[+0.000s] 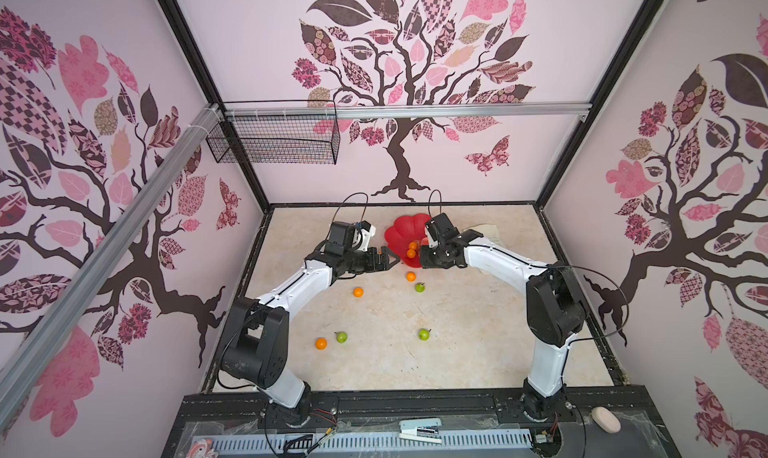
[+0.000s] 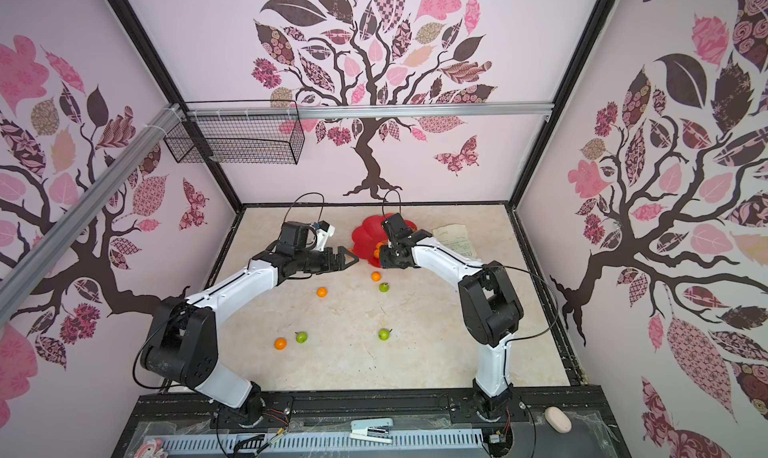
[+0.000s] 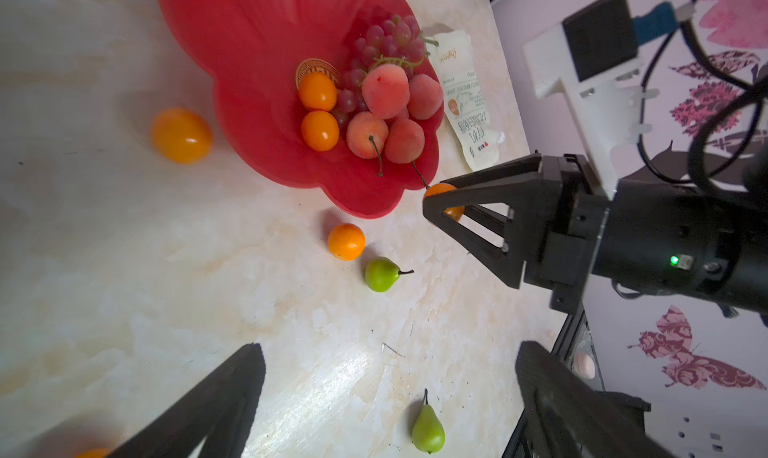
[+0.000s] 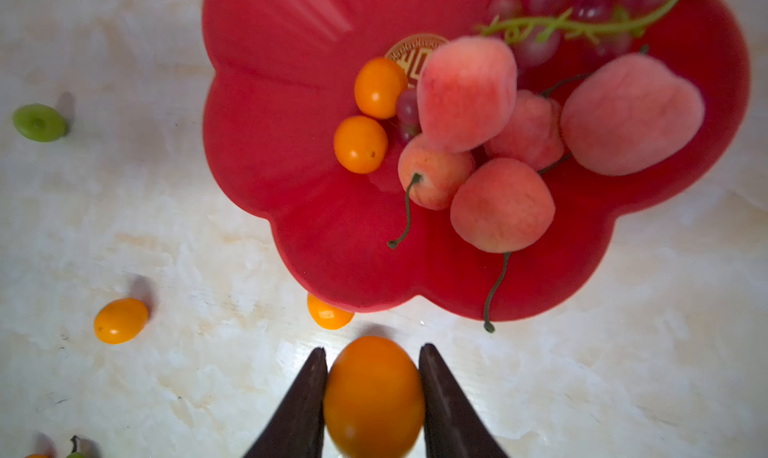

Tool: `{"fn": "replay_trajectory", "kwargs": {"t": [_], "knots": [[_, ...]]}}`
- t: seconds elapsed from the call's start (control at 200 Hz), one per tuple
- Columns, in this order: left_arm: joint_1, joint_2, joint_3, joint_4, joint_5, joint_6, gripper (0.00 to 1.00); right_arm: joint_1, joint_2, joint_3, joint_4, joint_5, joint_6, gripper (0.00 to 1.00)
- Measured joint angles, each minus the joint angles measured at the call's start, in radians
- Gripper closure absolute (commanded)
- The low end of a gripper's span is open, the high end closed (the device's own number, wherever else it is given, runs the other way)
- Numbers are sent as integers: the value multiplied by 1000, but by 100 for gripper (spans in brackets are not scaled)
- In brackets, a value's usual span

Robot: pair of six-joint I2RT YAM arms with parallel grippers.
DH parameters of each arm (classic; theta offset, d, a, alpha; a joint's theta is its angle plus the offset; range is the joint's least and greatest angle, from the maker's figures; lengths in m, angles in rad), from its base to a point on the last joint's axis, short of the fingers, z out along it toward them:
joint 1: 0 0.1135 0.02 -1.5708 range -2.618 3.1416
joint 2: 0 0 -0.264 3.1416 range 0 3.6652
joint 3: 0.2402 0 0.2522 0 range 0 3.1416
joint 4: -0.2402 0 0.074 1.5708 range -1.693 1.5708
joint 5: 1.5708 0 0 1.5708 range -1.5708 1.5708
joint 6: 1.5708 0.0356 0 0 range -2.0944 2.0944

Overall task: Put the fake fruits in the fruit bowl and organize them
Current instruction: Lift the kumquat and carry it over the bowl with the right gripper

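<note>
The red flower-shaped fruit bowl (image 1: 400, 231) (image 2: 365, 238) (image 3: 249, 40) (image 4: 282, 153) sits at the back of the table. It holds two oranges (image 4: 360, 144), pink peaches (image 4: 503, 204) and a grape bunch (image 3: 386, 40). Just in front of the bowl's near rim, my right gripper (image 4: 374, 348) (image 3: 428, 204) is shut on an orange fruit (image 4: 374, 398). My left gripper (image 1: 392, 258) (image 3: 390, 352) is open and empty, left of the bowl. Loose oranges (image 1: 411, 276) (image 1: 358, 292) (image 1: 321, 343) and green pears (image 1: 419, 287) (image 1: 341, 337) (image 1: 424, 334) lie on the table.
A printed paper packet (image 1: 488, 232) (image 3: 469, 115) lies right of the bowl. A black wire basket (image 1: 274, 142) hangs on the back left wall. A stapler (image 1: 419, 429) and a pale oval object (image 1: 605, 419) rest on the front ledge.
</note>
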Motion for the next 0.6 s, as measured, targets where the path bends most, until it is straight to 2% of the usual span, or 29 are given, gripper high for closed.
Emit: {"fn": "replay_trajectory", "kwargs": {"t": [0.135,0.345,0.6], "knots": [[34,16,6,30,-2,-47,2,0,30,83,-4,-1,-10,62],[36,58,27,54,-6,-99,2,0,152,192,-27,-4,-21,62],[36,111,90,65,-11,-106,2,0,261,280,-65,-10,-30,62]]}}
